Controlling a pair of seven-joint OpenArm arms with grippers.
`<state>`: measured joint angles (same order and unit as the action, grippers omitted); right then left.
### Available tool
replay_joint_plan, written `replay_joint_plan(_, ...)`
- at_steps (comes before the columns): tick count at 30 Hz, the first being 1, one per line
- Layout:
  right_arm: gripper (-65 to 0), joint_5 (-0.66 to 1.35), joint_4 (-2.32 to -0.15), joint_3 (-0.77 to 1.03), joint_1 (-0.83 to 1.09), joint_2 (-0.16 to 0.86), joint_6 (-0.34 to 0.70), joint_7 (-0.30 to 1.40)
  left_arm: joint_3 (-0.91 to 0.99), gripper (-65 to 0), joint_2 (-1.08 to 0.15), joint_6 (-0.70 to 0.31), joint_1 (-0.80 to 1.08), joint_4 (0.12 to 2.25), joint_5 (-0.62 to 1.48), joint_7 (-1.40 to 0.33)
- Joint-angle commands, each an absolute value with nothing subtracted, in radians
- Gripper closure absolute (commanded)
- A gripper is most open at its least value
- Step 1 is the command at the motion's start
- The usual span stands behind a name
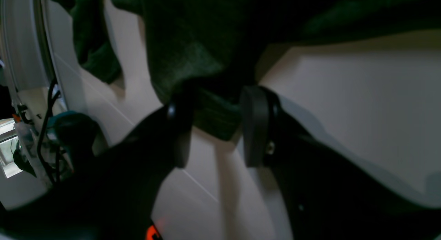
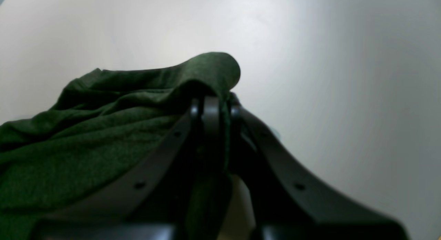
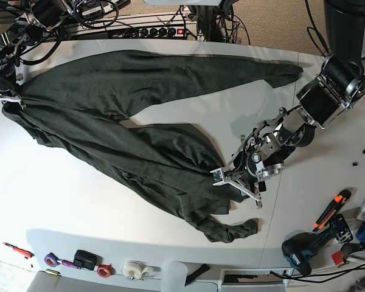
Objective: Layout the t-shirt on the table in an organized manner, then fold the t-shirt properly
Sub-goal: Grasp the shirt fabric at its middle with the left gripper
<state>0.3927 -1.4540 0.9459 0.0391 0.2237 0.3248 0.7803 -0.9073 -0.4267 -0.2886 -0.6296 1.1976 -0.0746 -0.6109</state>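
The dark green t-shirt lies stretched and twisted across the white table, one band running along the back and a rumpled mass trailing toward the front right. My right gripper at the far left is shut on a fold of the t-shirt, which drapes over its tips. My left gripper sits at the shirt's right edge. In the left wrist view its fingers stand fairly wide, not yet closed on the t-shirt between them, a little above the table.
Along the front edge lie a red screwdriver, tape rolls and a small black object. A drill and orange-handled cutters sit front right. A power strip and cables line the back.
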Motion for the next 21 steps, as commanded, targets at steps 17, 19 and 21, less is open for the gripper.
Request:
replay_joint_plan(17,0.0,0.403,-1.472,0.948,0.030,0.247,0.328,0.737,-0.898,-24.5,-0.452,-0.261,-0.617,1.222,-0.022,-0.688)
replay_joint_plan(19,0.0,0.403,-1.472,0.948,0.030,0.247,0.328,0.735,-0.898,-24.5,-0.453,-0.253,-0.609,1.228,-0.022,-0.688)
replay_joint_plan(21,0.0,0.403,-1.472,0.948,0.030,0.247,0.328,0.733,-0.898,-24.5,-0.451,-0.225,-0.606,1.238,-0.022,-0.688)
